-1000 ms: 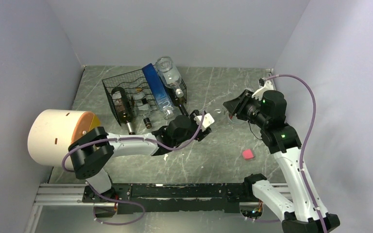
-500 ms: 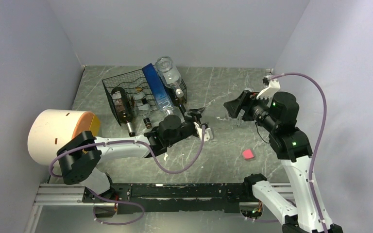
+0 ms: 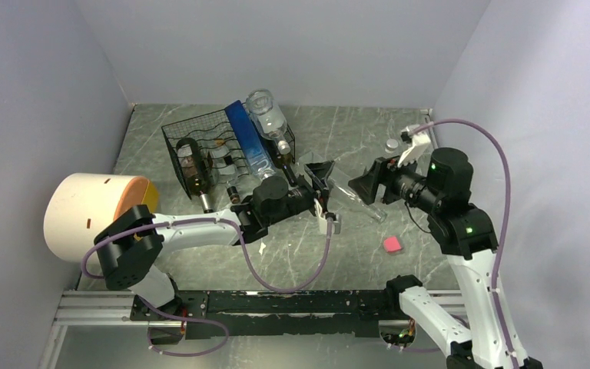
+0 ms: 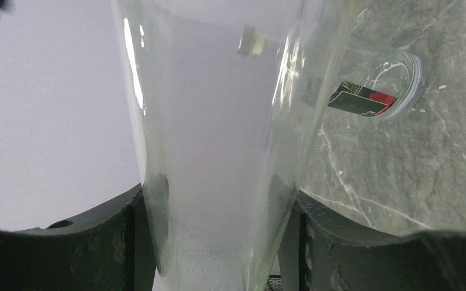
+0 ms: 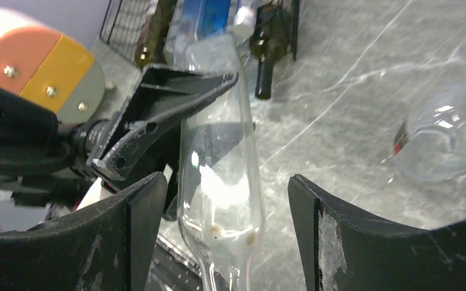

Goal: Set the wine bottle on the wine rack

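The bottle was clamped between the left fingers, just right of the rack and not on it. The right fingers were spread apart on either side of it.

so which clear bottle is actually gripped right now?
The clear bottle clamped in the left gripper, reaching toward the right gripper. The others: the labelled bottle stands on the table, the rack bottle on the wine rack.

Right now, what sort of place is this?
Probably a lab test cell: plain walls box in a marble-patterned table, two robot arms sit on a metal rail, and the left gripper holds a wine bottle near a wine rack.
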Available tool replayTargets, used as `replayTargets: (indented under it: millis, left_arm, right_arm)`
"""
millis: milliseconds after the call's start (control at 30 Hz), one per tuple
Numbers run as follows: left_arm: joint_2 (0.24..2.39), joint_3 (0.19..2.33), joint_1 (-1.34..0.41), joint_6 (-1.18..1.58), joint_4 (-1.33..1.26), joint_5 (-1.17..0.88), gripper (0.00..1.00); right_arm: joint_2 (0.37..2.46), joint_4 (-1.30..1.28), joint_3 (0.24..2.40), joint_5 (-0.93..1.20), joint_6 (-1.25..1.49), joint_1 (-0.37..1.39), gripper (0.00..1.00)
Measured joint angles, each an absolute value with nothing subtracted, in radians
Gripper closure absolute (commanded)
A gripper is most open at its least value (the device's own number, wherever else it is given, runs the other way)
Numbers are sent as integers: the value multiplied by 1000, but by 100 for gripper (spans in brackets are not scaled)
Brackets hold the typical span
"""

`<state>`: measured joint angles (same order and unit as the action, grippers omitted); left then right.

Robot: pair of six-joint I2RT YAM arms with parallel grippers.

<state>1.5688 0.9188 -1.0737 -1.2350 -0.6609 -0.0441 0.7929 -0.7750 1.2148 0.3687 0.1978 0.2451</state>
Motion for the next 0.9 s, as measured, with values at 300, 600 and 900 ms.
replayTargets:
  millis: [300,600,900]
  left_arm:
    - [1569,927,-1067,-1298,-586,-96,93]
    - [1569,1032,-1040,-1285,-421,-144,93]
    - [1569,1043,-1028,-1270,-329,-177,93]
  right_arm:
    - [837,-822,1136,423,169,259,24]
    - [857,-838,1099,422,152,310,24]
    - [868,-844,1076,404,135,331,74]
